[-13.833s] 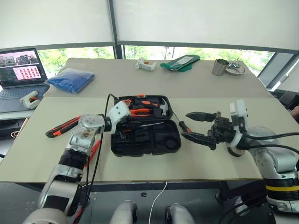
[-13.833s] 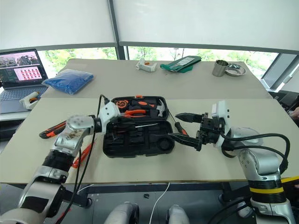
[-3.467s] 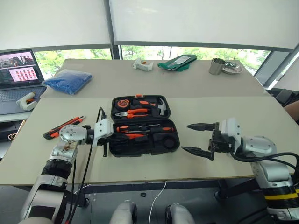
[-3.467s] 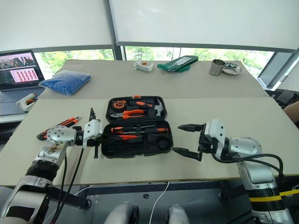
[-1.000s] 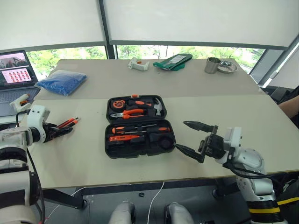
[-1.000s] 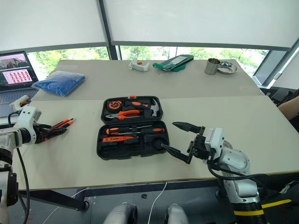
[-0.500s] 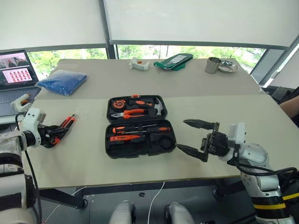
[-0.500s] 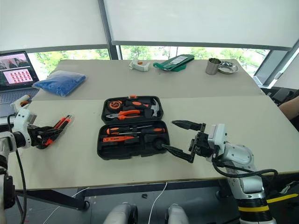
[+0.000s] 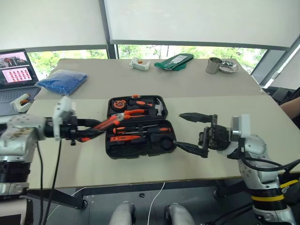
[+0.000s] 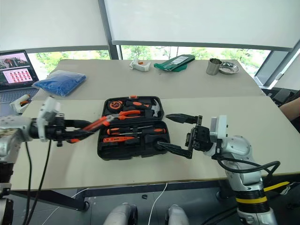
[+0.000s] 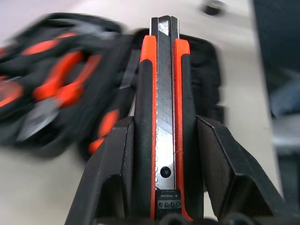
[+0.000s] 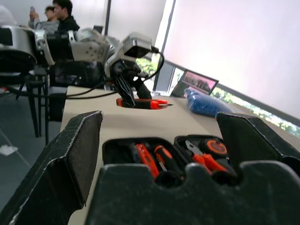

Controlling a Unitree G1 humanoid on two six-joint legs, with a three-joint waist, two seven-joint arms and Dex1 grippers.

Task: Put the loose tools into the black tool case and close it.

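Near the desk's front edge, centre, the black tool case point(image 9: 139, 126) lies open w/ pliers, hammer, tape measure in its rear half, screwdrivers point(image 9: 140, 130) in the front half. Left gripper point(image 9: 89, 131), jaws clamped on the long utility knife point(image 9: 104, 125), holds it above the desk, blade end over the case's left side. Right gripper point(image 9: 188, 131) hovers just right of the case, jaws spread wide, empty. Blue cloth bundle point(image 9: 62, 80), laptop point(image 9: 16, 70) toward the rear left corner; metal cup point(image 9: 214, 65) rear right.
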